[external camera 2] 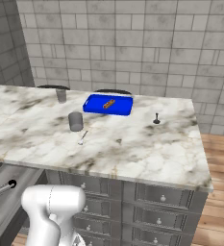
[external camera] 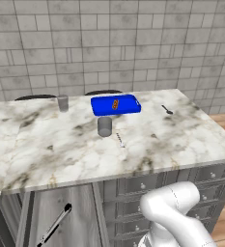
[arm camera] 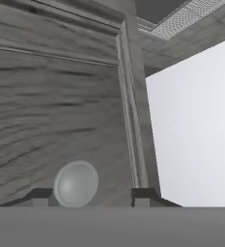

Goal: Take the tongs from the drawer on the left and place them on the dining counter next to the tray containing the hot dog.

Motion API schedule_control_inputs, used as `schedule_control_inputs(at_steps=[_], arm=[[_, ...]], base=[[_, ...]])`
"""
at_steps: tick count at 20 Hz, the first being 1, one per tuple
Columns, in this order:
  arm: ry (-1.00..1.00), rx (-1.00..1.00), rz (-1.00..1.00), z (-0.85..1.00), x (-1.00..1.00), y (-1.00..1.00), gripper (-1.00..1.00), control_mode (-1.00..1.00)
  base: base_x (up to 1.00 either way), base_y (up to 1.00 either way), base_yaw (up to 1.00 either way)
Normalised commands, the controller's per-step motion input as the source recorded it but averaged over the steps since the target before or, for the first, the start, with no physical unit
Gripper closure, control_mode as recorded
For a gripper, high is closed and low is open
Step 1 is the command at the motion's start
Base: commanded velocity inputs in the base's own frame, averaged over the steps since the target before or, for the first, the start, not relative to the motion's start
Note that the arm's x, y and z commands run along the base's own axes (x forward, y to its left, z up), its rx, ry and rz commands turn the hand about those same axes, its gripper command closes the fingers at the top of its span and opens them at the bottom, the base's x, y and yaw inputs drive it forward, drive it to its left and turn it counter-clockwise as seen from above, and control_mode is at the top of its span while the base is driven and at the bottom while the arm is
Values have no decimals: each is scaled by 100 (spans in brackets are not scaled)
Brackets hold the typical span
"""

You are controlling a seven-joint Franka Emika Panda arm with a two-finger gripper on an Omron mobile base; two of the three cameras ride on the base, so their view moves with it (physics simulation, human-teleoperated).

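Note:
The hand view looks close at the drawer (arm camera: 51,106), a dark-grey panelled front with a round silver knob (arm camera: 75,183). My gripper (arm camera: 92,195) is open, its two fingertips either side of the knob, which sits nearer the left fingertip (arm camera: 42,195). The tongs are in the open drawer on the left. The blue tray (external camera: 126,104) (external camera 2: 96,106) lies at the far side of the dining counter (external camera: 61,149) (external camera 2: 137,151), with the hot dog (external camera: 115,103) (external camera 2: 108,103) on it.
On the marble stand a grey cup (external camera: 104,126) (external camera 2: 75,121) and a glass (external camera: 63,102) (external camera 2: 61,95). A small dark spoon (external camera: 167,110) (external camera 2: 156,118) and a thin utensil (external camera: 119,140) (external camera 2: 82,137) lie there too. Narrow knobbed drawers (external camera: 201,193) (external camera 2: 161,197) line the cabinet.

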Motion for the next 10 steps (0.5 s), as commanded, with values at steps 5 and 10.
schedule_control_inputs(at_steps=[5, 10], arm=[[-32, 11, -6, 72, -94, -11, -100, -100], [-4, 8, -13, 100, -53, -5, -100, -100]], base=[[0, 0, 0], [0, 0, 0]])
